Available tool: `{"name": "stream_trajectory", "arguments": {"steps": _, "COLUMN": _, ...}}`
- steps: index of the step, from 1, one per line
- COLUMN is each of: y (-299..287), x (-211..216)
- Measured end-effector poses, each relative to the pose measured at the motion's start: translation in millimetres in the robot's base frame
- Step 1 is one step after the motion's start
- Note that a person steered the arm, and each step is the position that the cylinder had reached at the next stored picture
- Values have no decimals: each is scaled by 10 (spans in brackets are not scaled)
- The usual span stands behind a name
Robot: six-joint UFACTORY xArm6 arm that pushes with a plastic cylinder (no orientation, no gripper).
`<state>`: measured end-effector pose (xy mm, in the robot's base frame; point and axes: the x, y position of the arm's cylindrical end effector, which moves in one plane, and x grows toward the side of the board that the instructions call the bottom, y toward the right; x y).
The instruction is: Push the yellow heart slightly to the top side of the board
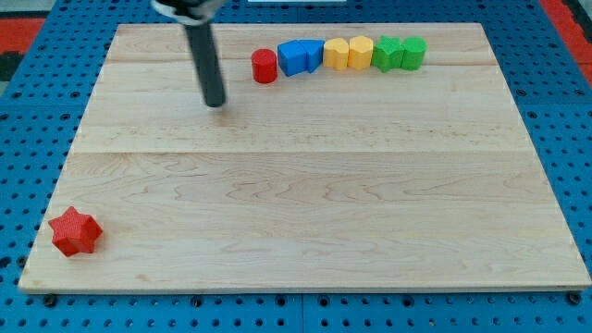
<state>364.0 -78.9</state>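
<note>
Two yellow blocks stand side by side in a row near the view's top: the left one and the right one. I cannot tell which is the heart. The row runs from a red cylinder through two blue blocks and the yellow pair to two green blocks, most of them touching. My tip rests on the board left of and slightly below the red cylinder, well apart from the yellow blocks.
A red star lies near the board's bottom-left corner. The wooden board sits on a blue perforated surface.
</note>
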Motion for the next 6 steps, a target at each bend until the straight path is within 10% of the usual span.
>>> {"name": "stream_trajectory", "arguments": {"steps": 4, "y": 1691, "x": -239}}
{"name": "stream_trajectory", "arguments": {"steps": 6, "y": 1626, "x": -361}}
